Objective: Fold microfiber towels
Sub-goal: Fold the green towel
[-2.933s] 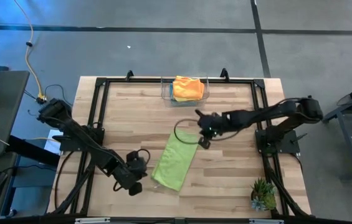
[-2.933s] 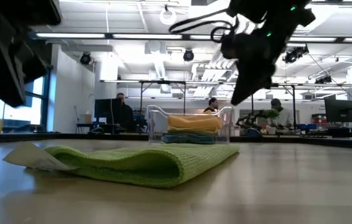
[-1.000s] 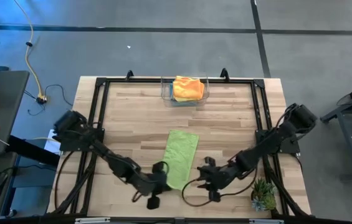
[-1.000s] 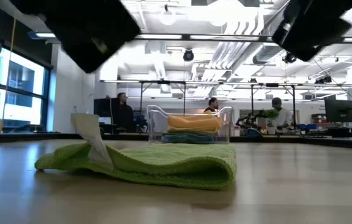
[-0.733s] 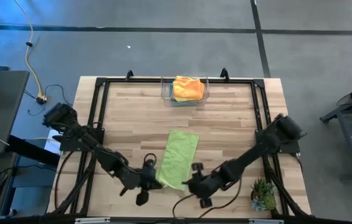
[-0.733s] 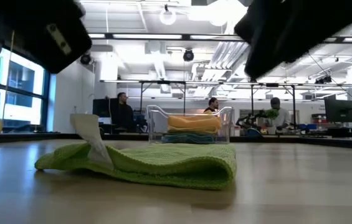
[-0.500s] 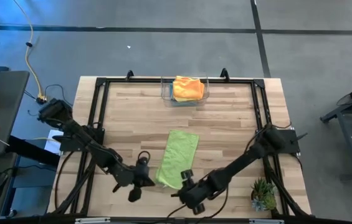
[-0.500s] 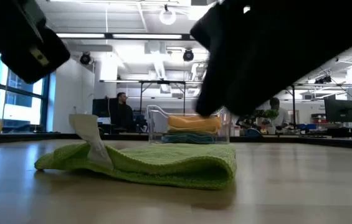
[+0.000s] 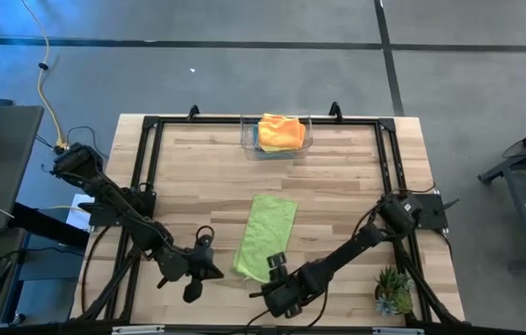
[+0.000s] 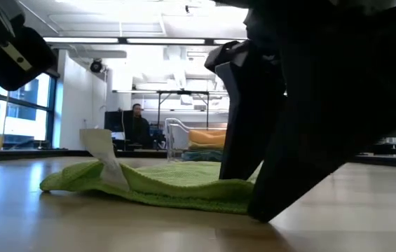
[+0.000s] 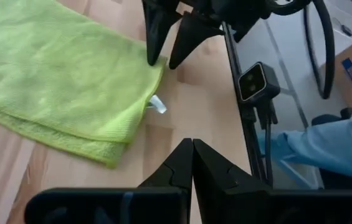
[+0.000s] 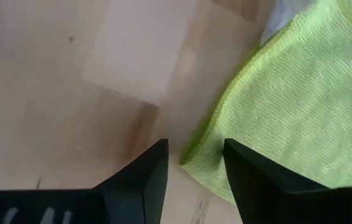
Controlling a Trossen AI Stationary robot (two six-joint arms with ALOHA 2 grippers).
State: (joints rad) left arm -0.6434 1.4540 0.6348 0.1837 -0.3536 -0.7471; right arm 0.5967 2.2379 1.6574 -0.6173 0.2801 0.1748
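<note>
The right gripper (image 12: 194, 163) is down at the near corner of the folded lime green microfiber towel (image 9: 265, 236), its two dark fingers (image 12: 139, 180) parted and straddling the towel's corner edge on the wooden counter (image 9: 337, 186); nothing is pinched between them. In the low view the same gripper (image 10: 243, 192) stands with its tips on the counter at the towel's (image 10: 162, 183) end. The left gripper (image 9: 191, 290) hangs above the counter's near edge, just left of the towel and apart from it, its fingers (image 11: 174, 167) pressed together and holding nothing.

The lime green towel lies folded in a long strip, two layers showing along one edge in the left wrist view (image 11: 51, 81). A small white care tag (image 11: 157, 104) sticks out at its corner; no writing on it can be read.

At the counter's far edge a clear plastic bin (image 9: 279, 143) holds a stack of cloths, the orange towel (image 9: 281, 128) on top and a teal blue one (image 10: 201, 156) lower down. A small green spiky plant (image 9: 394, 290) sits at the near right corner.
</note>
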